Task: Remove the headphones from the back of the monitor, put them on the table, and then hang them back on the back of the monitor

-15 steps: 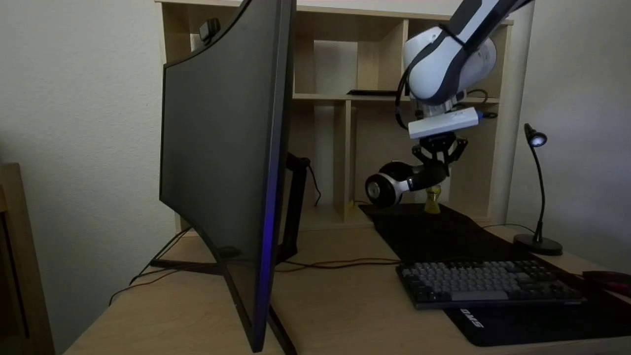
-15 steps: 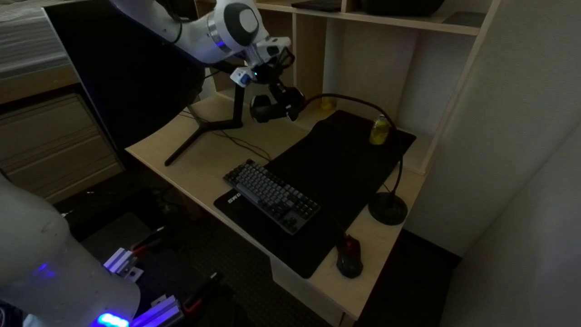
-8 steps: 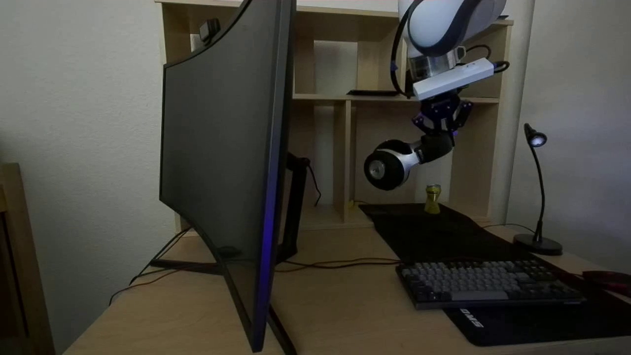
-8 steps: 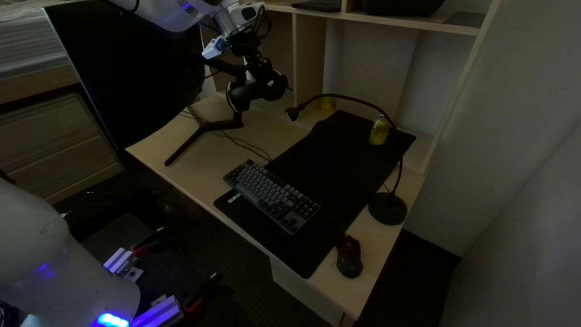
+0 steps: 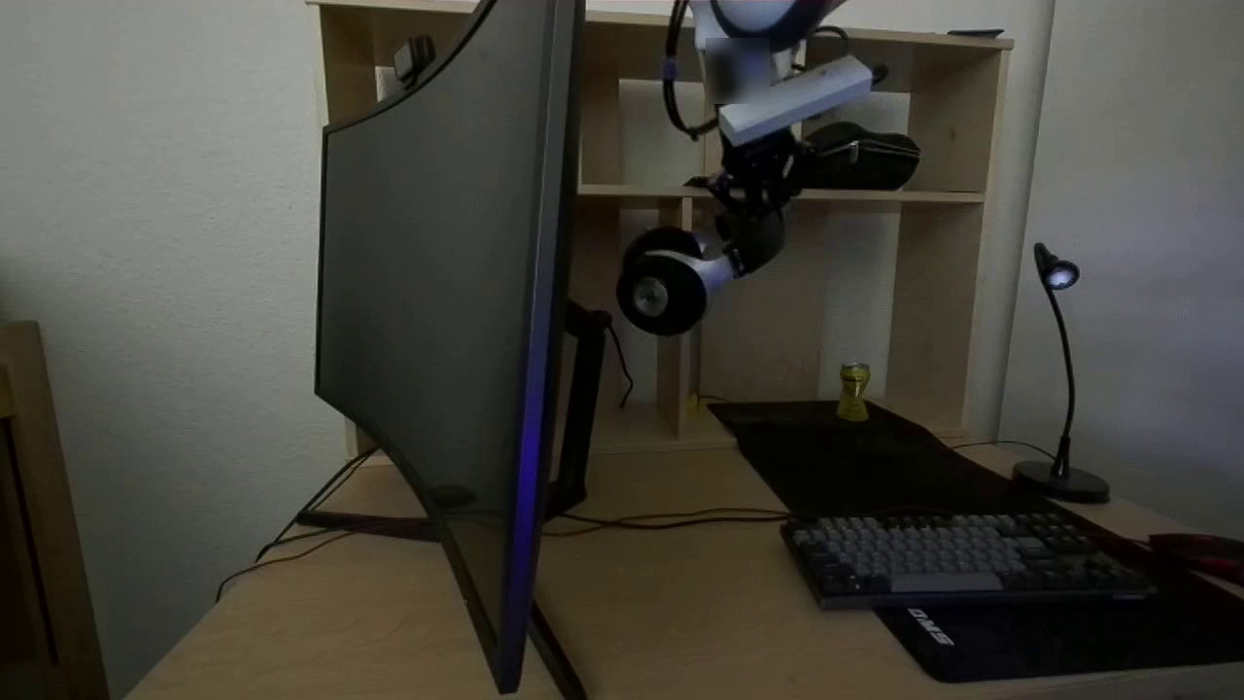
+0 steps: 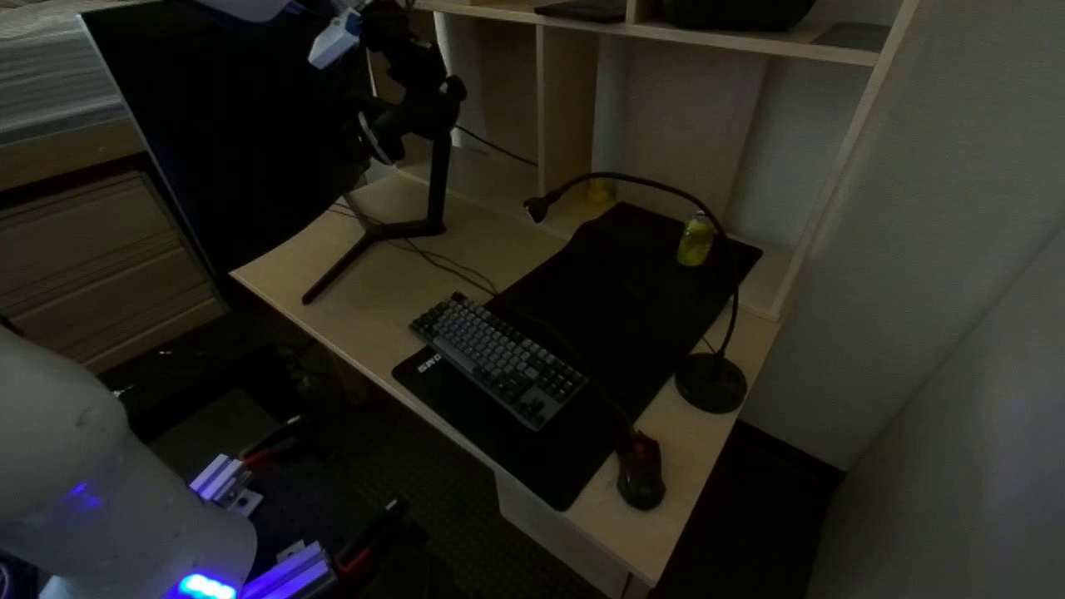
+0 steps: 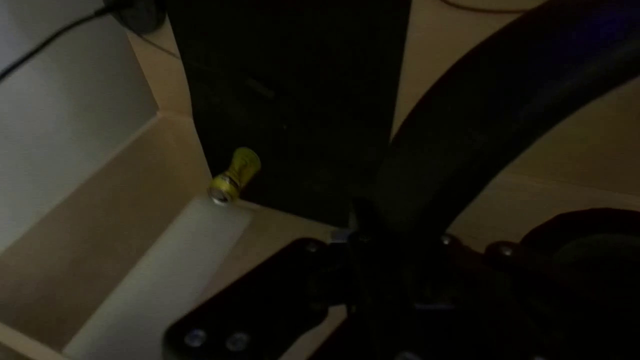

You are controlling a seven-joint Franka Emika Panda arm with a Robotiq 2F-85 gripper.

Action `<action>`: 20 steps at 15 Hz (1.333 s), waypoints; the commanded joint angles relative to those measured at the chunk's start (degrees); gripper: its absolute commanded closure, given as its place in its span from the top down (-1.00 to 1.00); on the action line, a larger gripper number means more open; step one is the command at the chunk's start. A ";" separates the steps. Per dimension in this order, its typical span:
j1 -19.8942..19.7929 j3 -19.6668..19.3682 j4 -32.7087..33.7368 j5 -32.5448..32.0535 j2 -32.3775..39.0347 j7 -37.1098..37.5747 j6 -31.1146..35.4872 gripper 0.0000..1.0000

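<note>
The black headphones [image 5: 664, 292] hang in the air from my gripper [image 5: 753, 206] behind the monitor [image 5: 442, 282], above the table [image 5: 661, 612]. Their earcups point toward the monitor. In an exterior view the dark headphones [image 6: 428, 108] overlap the monitor's [image 6: 233, 133] stand, and their gap to it is hard to judge. In the wrist view the headband [image 7: 465, 115] runs up right from between the fingers of my gripper [image 7: 390, 235], which is shut on it. The wrist view is very dark round the fingers. The table [image 6: 366, 274] also shows in that exterior view.
A cubby shelf [image 5: 680, 311] stands behind the table. A yellow can [image 5: 852, 393] stands on a black desk mat [image 5: 875, 467] with a keyboard [image 5: 962, 559]. A lamp [image 5: 1061, 476] and a mouse [image 6: 641, 472] are at the side. Cables [image 5: 671, 520] lie near the monitor's stand.
My gripper has carried the headphones upward and then toward the back of the monitor. The headphones stay in its grip. The monitor and the things on the table have not moved.
</note>
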 commanded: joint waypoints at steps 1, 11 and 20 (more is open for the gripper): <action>-0.32 2.21 1.38 -1.22 0.14 0.05 0.35 -0.67; 3.68 4.17 19.16 -13.26 13.69 -3.74 2.13 -0.92; 7.41 2.67 23.89 -16.64 21.36 -5.63 2.40 -0.92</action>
